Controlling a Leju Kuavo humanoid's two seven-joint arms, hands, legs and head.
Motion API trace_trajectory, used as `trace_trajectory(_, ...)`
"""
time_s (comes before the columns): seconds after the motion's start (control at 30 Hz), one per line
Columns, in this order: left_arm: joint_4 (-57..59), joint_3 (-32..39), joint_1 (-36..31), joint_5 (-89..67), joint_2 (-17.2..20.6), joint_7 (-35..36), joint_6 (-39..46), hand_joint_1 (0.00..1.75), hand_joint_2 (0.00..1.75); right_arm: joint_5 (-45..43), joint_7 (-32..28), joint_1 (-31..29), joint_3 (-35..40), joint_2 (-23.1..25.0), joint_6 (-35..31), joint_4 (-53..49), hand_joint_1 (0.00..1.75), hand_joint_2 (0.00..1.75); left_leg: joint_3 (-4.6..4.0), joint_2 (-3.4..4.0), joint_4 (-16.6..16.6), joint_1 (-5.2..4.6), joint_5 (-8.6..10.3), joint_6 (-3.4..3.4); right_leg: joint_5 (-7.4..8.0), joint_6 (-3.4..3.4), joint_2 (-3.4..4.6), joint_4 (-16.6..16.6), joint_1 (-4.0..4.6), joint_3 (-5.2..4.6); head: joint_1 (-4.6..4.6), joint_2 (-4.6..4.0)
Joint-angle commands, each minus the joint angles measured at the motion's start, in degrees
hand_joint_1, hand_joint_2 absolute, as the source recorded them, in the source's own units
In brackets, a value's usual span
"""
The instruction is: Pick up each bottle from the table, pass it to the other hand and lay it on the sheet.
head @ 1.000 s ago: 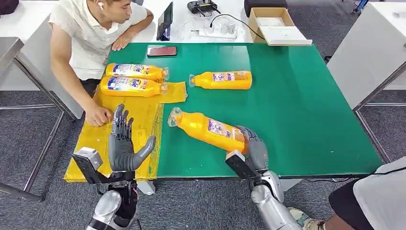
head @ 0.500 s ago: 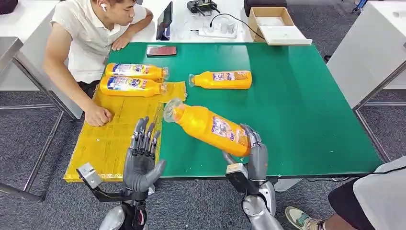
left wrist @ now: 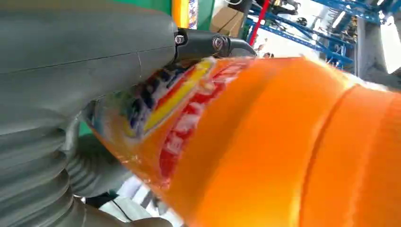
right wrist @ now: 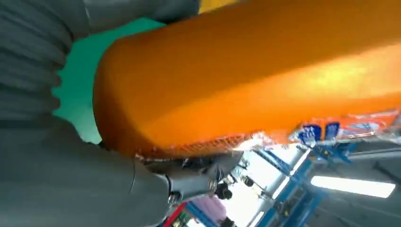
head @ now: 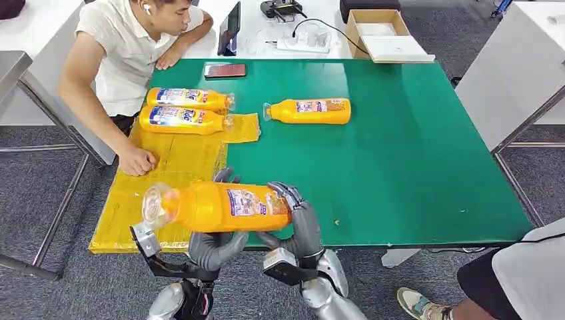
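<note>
The bottle (head: 216,207) lies crosswise, cap left over the sheet (head: 160,200), base gripped by the right hand (head: 300,223), left hand (head: 213,245) cupping its middle.

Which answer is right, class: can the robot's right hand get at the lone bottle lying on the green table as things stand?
Probably not yet. The right hand grips the base of the held bottle together with the left hand. The green tabletop before the lone bottle looks free.

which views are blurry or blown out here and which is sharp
Head view: sharp and evenly lit, held bottle crisp. Left wrist view: bottle label smeared, too close to focus, bright background washed out. Right wrist view: bottle soft, ceiling light glaring.
</note>
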Motion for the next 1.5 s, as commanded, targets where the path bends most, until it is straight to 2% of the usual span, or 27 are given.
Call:
trace_trajectory(0.03, 5.8, -1.8, -4.3, 0.9, 0.8, 0.5, -0.4, 0.0, 1.75, 1.2, -1.0, -3.8, 8.8, 2.1, 1.9, 10.3, 1.75, 1.75, 0.18, 0.08, -0.1, 0.06, -0.03, -0.1, -0.03, -0.11, 0.0, -0.1, 0.07, 0.17, 0.0, 0.02)
trace_trajectory(0.2, 5.3, -1.6, -4.4, 1.2, 0.7, -0.2, -0.8, 0.0, 1.75, 1.2, -0.8, -3.9, 9.3, 2.2, 2.1, 10.9, 1.75, 1.75, 0.36, 0.11, -0.1, 0.1, -0.08, -0.17, -0.07, -0.19, -0.02, -0.1, 0.13, 0.34, 0.0, 0.02)
trace_trajectory(0.23, 0.6, 0.5, -3.0, 2.7, -0.2, -2.0, -0.1, 0.63, 1.75, -0.5, -0.7, -4.2, 10.2, 3.0, 3.1, 14.8, 1.75, 1.75, 0.29, 0.04, -0.1, 0.09, -0.06, -0.16, -0.07, -0.17, -0.07, -0.1, 0.11, 0.29, -0.02, 0.0)
trace_trajectory(0.27, 0.6, 0.5, -3.0, 2.7, -0.2, -2.0, -0.1, 0.63, 1.75, -0.5, -0.7, -4.2, 10.2, 3.0, 3.1, 14.8, 1.75, 1.75, 0.25, 0.02, 0.0, 0.09, -0.07, -0.14, -0.08, -0.15, -0.09, 0.0, 0.11, 0.24, -0.02, 0.02)
trace_trajectory(0.3, 0.2, 0.6, -2.8, 1.4, 0.0, -1.9, 1.5, 1.75, 1.75, -0.7, -0.8, -4.3, 10.4, 3.0, 2.9, 15.4, 1.75, 1.75, 0.21, 0.05, 0.0, 0.11, -0.07, -0.11, -0.06, -0.12, -0.06, -0.1, 0.13, 0.2, -0.02, 0.0)
trace_trajectory(0.7, 0.3, 1.4, -2.7, 0.2, -0.4, -3.5, 3.5, 1.75, 1.75, -1.1, -1.0, -4.1, 11.0, 3.2, 3.7, 15.4, 1.75, 1.75, 0.14, -0.05, 0.0, 0.08, -0.03, -0.09, -0.06, -0.1, -0.16, 0.0, 0.1, 0.15, -0.02, 0.0)
trace_trajectory(0.77, -0.2, 1.4, -2.6, 0.3, -0.3, -3.6, 3.4, 1.69, 1.75, -1.3, -0.7, -3.7, 11.4, 3.3, 4.3, 15.6, 1.75, 1.75, 0.14, -0.1, 0.0, 0.08, -0.02, -0.09, -0.07, -0.11, -0.2, 0.0, 0.1, 0.16, 0.0, 0.02)
trace_trajectory(0.8, -0.4, 1.4, -2.5, 0.4, -0.1, -3.6, 3.3, 1.75, 1.75, -1.3, -0.5, -3.6, 11.4, 3.3, 4.0, 15.9, 1.36, 1.75, 0.2, -0.11, 0.0, 0.13, -0.06, -0.13, -0.1, -0.14, -0.24, -0.1, 0.15, 0.24, 0.0, 0.0)
trace_trajectory(0.83, -0.5, 1.4, -2.5, 0.4, -0.1, -3.6, 3.3, 1.75, 1.75, -1.5, -0.4, -3.5, 11.3, 3.4, 4.0, 16.1, 0.19, 1.75, 0.12, -0.07, 0.0, 0.07, -0.02, -0.09, -0.06, -0.09, -0.16, -0.1, 0.09, 0.12, -0.02, 0.02)
trace_trajectory(0.87, -0.6, 1.7, -2.4, 0.0, 0.2, -3.5, 3.9, 1.75, 1.75, -2.0, -0.5, -2.9, 10.8, 3.8, 3.5, 16.0, 0.0, 1.75, 0.2, -0.08, 0.0, 0.11, -0.06, -0.12, -0.1, -0.13, -0.21, -0.1, 0.14, 0.22, -0.02, 0.02)
trace_trajectory(0.93, -0.5, 2.5, -2.9, -1.4, 0.5, -4.1, 5.6, 1.75, 1.75, -2.0, -0.5, -3.1, 10.9, 3.4, 3.4, 15.8, 0.0, 1.75, 0.21, -0.09, -0.1, 0.1, -0.05, -0.11, -0.1, -0.12, -0.22, -0.1, 0.13, 0.22, -0.02, 0.02)
trace_trajectory(0.97, -0.3, 3.1, -3.3, -1.9, 0.6, -4.2, 6.4, 1.75, 1.75, -2.2, -0.6, -3.0, 10.8, 3.2, 3.1, 15.5, 0.0, 0.0, 0.28, -0.09, 0.0, 0.13, -0.09, -0.15, -0.14, -0.16, -0.24, -0.1, 0.16, 0.31, 0.0, 0.0)
trace_trajectory(1.03, 0.9, 4.3, -4.8, -6.4, 1.7, -4.1, 11.1, 1.75, 1.75, -2.0, -1.4, -2.5, 10.2, 2.3, 1.3, 14.3, 0.0, 0.0, 0.27, -0.09, 0.0, 0.12, -0.07, -0.14, -0.12, -0.15, -0.23, -0.1, 0.15, 0.29, 0.0, 0.0)
trace_trajectory(1.1, 4.8, 5.6, -7.4, -12.2, 3.3, -1.2, 18.0, 1.75, 1.75, -1.9, -2.0, -0.6, 9.2, 0.8, -0.7, 11.3, 0.0, 0.0, 0.26, -0.15, -0.1, 0.11, -0.04, -0.14, -0.12, -0.15, -0.3, -0.1, 0.13, 0.3, 0.0, 0.02)
trace_trajectory(1.13, 8.3, 6.2, -9.2, -17.7, 4.2, 1.3, 24.2, 1.75, 1.75, -1.3, -1.9, 0.5, 8.4, 0.1, -2.8, 10.0, 0.0, 0.0, 0.18, -0.19, -0.1, 0.08, 0.02, -0.1, -0.07, -0.11, -0.3, -0.1, 0.1, 0.21, -0.02, 0.0)
trace_trajectory(1.23, 15.7, 9.5, -13.2, -28.3, 5.9, -1.9, 35.0, 1.75, 1.75, 0.2, -1.5, 3.6, 5.6, -1.8, -6.6, 6.3, 0.0, 0.0, 0.33, -0.45, -0.2, 0.08, 0.09, -0.14, -0.08, -0.16, -0.56, -0.2, 0.1, 0.43, -0.02, 0.0)
trace_trajectory(1.27, 16.0, 11.0, -13.3, -30.6, 6.4, -2.5, 36.9, 1.75, 1.75, 0.4, -1.5, 4.5, 4.5, -2.4, -7.0, 5.2, 0.0, 0.0, 0.23, -0.21, -0.1, 0.05, 0.05, -0.08, -0.03, -0.09, -0.27, -0.1, 0.07, 0.25, 0.02, 0.02)
trace_trajectory(1.37, 13.9, 13.7, -12.1, -35.8, 6.8, -2.9, 39.6, 1.75, 1.75, -0.2, -1.3, 6.1, 0.4, -2.7, -8.7, 4.0, 0.0, 0.0, 0.29, 0.05, -0.1, 0.07, -0.02, -0.13, -0.02, -0.14, -0.09, -0.1, 0.09, 0.25, -0.02, 0.0)
trace_trajectory(1.5, 11.6, 15.1, -11.0, -41.4, 7.5, -2.0, 41.0, 1.75, 1.75, -0.6, -1.8, 7.3, -3.9, -3.6, -9.5, 3.9, 0.0, 0.0, 0.35, -0.08, -0.1, 0.07, -0.04, -0.12, -0.09, -0.13, -0.22, -0.1, 0.1, 0.34, 0.0, 0.02)
